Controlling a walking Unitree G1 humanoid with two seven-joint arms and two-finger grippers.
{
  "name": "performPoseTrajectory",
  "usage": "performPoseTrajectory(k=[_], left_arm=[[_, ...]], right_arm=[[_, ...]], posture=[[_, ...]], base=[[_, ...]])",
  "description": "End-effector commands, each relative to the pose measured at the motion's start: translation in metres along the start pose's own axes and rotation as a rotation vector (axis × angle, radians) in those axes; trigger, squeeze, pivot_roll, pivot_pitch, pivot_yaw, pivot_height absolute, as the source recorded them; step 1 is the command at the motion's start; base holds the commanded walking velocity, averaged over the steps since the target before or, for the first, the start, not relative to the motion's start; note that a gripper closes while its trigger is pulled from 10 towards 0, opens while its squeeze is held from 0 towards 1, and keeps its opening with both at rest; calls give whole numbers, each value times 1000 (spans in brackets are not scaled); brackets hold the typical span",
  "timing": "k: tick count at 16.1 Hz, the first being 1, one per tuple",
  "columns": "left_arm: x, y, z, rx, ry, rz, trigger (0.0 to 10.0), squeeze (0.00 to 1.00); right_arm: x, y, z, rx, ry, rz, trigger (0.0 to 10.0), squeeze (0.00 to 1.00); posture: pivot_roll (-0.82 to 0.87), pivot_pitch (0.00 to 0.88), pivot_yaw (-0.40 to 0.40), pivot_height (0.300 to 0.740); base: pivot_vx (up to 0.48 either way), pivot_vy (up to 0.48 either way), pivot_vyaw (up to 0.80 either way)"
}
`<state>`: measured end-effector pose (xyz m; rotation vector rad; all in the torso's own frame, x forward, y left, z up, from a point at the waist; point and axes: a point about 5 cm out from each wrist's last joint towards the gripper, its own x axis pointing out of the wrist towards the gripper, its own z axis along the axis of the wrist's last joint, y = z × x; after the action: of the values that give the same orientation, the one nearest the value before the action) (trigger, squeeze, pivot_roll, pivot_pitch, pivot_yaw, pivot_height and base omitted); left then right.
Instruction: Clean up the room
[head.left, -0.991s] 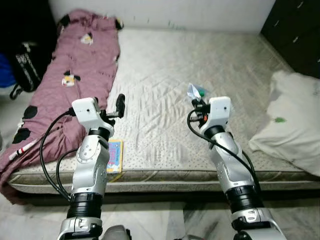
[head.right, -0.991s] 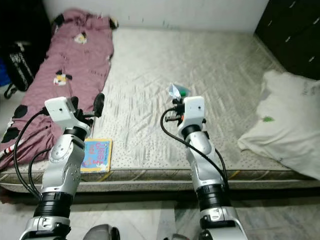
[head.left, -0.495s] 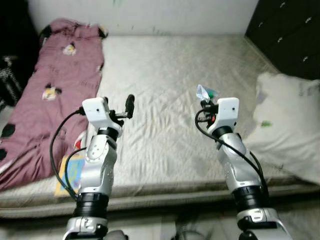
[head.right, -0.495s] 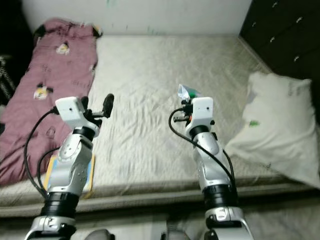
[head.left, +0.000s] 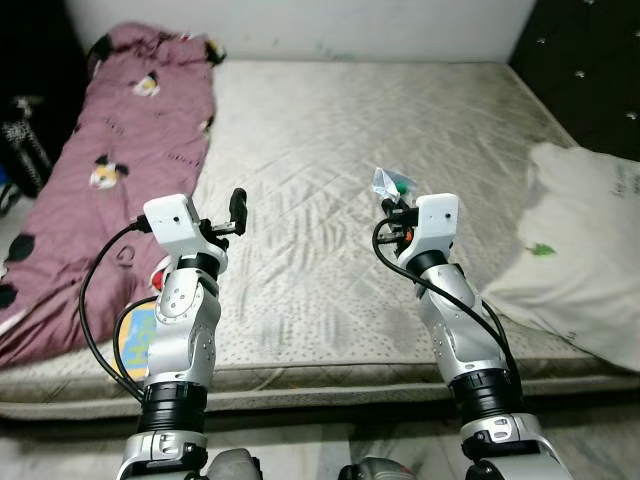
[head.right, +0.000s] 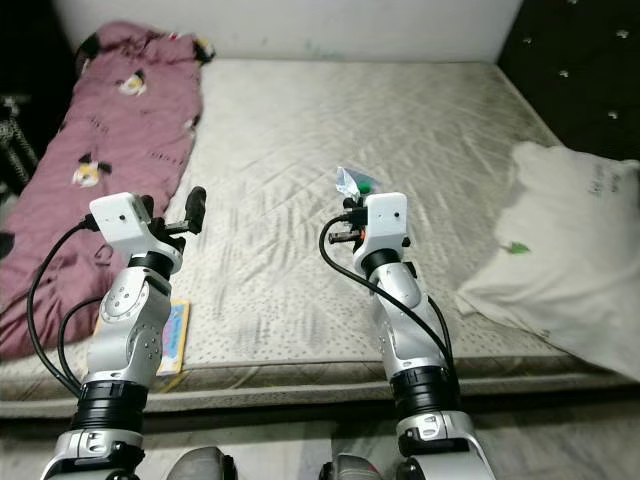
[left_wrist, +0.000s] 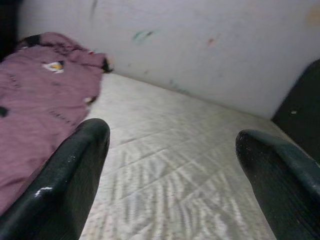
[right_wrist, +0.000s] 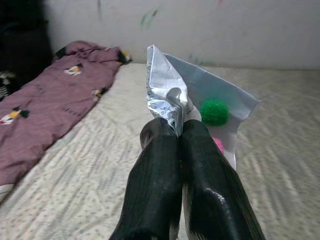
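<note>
right gripper (right_wrist: 177, 131): the two black fingers are pressed flat together, pinching a crumpled piece of printed white paper with a green pompom and something pink on it. the paper stands up and fans out past the fingertips, held in the air above the beige quilted mattress (head.left: 330, 130), roughly over its middle.

left gripper (left_wrist: 172, 165): fingers spread wide, nothing between them. through the gap the wrist view looks along bare mattress toward the white wall (left_wrist: 200, 45).

edges and room: the near long edge of the mattress runs just in front of the robot, with pale floor below it. the centre and far half of the mattress are open quilted surface. a maroon blanket with small cartoon prints (head.left: 110, 170) lies down the robot's left side of the mattress, from the wall end to the near edge. a thin yellow and blue picture book (head.right: 172, 335) lies flat at the near edge, beside the blanket and partly hidden behind the left forearm. a white pillow with a small green mark (head.left: 580, 250) lies on the right side, overhanging the near right edge. dark furniture (head.left: 590, 70) stands past the right edge.

pose: both silver forearms rise from below with elbows bent, wrists at about the same height over the near part of the mattress, well apart. black cables loop beside each forearm.
</note>
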<state>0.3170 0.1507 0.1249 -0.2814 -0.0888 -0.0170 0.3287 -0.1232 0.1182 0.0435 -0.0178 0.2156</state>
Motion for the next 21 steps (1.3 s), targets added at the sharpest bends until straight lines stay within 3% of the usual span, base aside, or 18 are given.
performPoseTrajectory(k=[1,21], left_arm=[[1,-3,-1,-2,4,-19,10000,0],[2,-3,-2,-9,5,-9,10000,0]], right_arm=[[0,-3,1,-6,1,-4,10000,0],[2,0,1,-13,-2,34,10000,0]], posture=[[2,19,-32,740],[-1,17,-34,740]], base=[[0,480,-538],[0,480,0]])
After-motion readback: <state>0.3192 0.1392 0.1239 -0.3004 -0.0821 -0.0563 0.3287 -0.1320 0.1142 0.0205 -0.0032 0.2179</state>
